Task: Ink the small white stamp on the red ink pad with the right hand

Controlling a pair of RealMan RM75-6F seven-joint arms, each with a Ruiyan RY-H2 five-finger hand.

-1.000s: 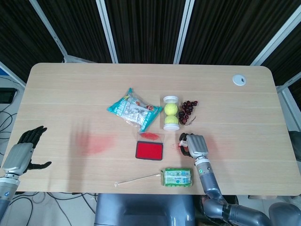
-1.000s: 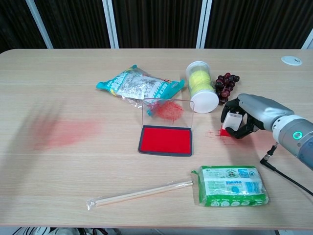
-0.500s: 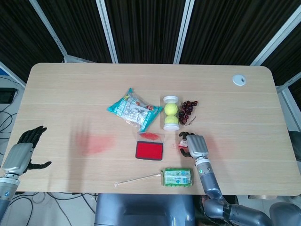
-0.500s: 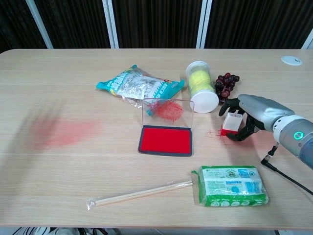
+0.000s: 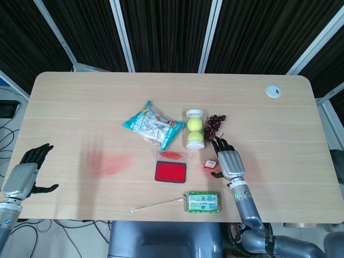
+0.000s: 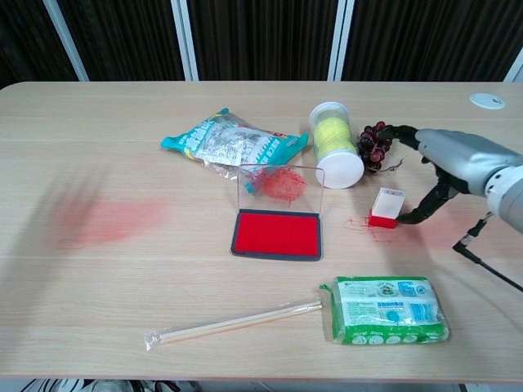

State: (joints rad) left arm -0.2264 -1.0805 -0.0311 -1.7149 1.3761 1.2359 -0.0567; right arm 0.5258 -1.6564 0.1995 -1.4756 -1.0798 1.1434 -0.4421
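The small white stamp (image 6: 385, 207) with a red base stands on the table right of the red ink pad (image 6: 275, 233); in the head view the stamp (image 5: 210, 164) sits just left of my right hand (image 5: 228, 160). My right hand (image 6: 448, 167) is open, fingers spread above and right of the stamp, holding nothing. The ink pad (image 5: 170, 172) lies open with its clear lid upright. At the table's left edge, my left hand (image 5: 24, 174) stays open and empty.
A tube of tennis balls (image 6: 336, 144) and dark grapes (image 6: 376, 143) lie just behind the stamp. A snack bag (image 6: 231, 144) is behind the pad. A green packet (image 6: 387, 309) and wrapped chopsticks (image 6: 233, 324) lie in front. Red stains (image 6: 106, 220) mark the left table.
My right hand has let go of the stamp, opened and lifted back to the right. The stamp now stands alone on the table. The left hand has not moved.
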